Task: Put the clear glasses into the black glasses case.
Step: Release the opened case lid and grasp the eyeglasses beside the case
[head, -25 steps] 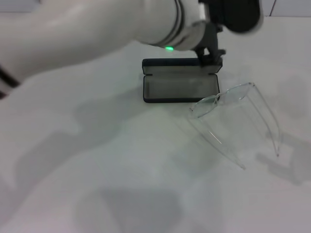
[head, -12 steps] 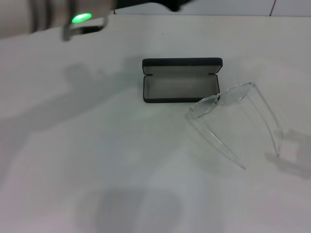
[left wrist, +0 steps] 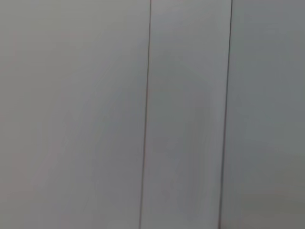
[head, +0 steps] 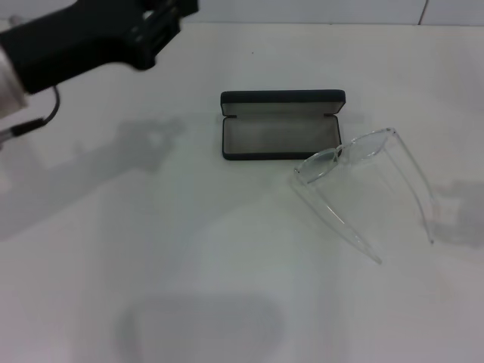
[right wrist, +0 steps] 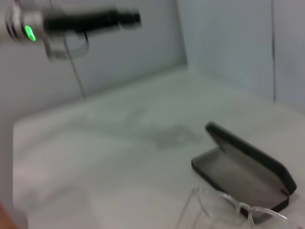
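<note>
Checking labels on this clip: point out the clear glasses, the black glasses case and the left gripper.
clear glasses [head: 349, 153], head view, on the front frame at the bridge.
black glasses case [head: 278, 138], head view, on the grey lining.
left gripper [head: 162, 21], head view, on its dark tip.

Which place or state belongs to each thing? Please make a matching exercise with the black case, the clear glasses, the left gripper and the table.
Things:
1. black glasses case
2. clear glasses
3. left gripper
4. table

Descriptions:
A. raised at the far left, away from both task things
B. white surface carrying the other things
C. lid open, pale lining showing, nothing inside
D. arms unfolded, lying on the table with the front next to the case's right corner

Pairs: 1-C, 2-D, 3-A, 4-B
</note>
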{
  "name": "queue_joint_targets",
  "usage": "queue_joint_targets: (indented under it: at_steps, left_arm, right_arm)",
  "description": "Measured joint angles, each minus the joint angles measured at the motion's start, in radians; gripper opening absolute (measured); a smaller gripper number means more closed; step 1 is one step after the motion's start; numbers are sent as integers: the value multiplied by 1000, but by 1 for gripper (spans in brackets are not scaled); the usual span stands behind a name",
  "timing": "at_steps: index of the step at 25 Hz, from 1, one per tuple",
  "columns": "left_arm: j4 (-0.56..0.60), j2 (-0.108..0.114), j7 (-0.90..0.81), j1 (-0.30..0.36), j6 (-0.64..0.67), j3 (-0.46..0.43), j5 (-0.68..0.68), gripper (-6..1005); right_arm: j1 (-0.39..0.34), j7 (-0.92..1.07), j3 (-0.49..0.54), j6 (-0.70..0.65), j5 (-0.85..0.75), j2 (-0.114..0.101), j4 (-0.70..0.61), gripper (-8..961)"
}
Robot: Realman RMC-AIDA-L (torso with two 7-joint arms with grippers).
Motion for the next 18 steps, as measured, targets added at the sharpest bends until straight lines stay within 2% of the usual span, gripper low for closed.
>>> queue_joint_targets:
  at_steps: [3, 7, 10, 13, 18]
  left_arm:
    - [-125, 0, 58, -11, 117, -78, -70, 103]
    - [-317, 1, 165, -42, 259, -165, -182, 106]
    - [-418, 2, 200, -72, 333, -217, -207, 107]
    - [-444, 3, 204, -89, 351, -230, -192, 105]
    - [-449, 3, 212, -93, 353, -229, -186, 102]
  right_arm:
    - [120, 66, -62, -37, -135, -2, -57, 688]
    - [261, 138, -182, -56, -281, -3, -98, 689]
    - [365, 156, -268, -49, -402, 4, -113, 689]
    - [442, 156, -326, -41, -473, 12, -103, 688]
    - [535, 147, -435, 40, -496, 26, -75, 584]
